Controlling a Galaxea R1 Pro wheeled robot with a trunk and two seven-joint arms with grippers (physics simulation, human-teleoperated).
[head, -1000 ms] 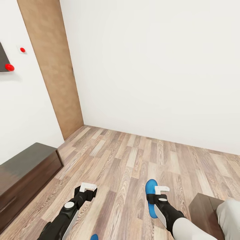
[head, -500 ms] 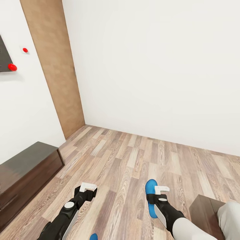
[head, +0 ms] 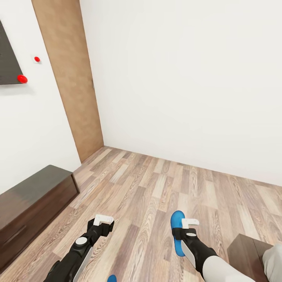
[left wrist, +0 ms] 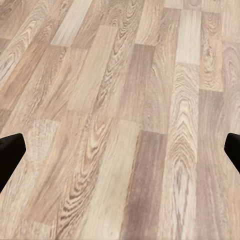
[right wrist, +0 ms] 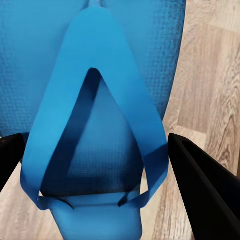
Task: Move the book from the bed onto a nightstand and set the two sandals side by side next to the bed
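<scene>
Head view: two blue sandals (head: 177, 231), two grippers.

The floor (head: 156, 196) runs ahead to the back wall (head: 188, 78), and a door panel (head: 70, 78) stands in the far left corner where the back wall meets the left wall (head: 23, 129). A long low cabinet (head: 31, 207) sits on the floor against the left wall, and another cabinet corner (head: 246, 250) sits low on the right, just beside the right arm. The left gripper (head: 103, 220) hangs over the floor left of the middle, the right gripper (head: 187, 224) is right of it with a sandal (head: 177, 219) between its fingers, and a second sandal (head: 111, 279) peeks in at the near edge between the two arms.
</scene>
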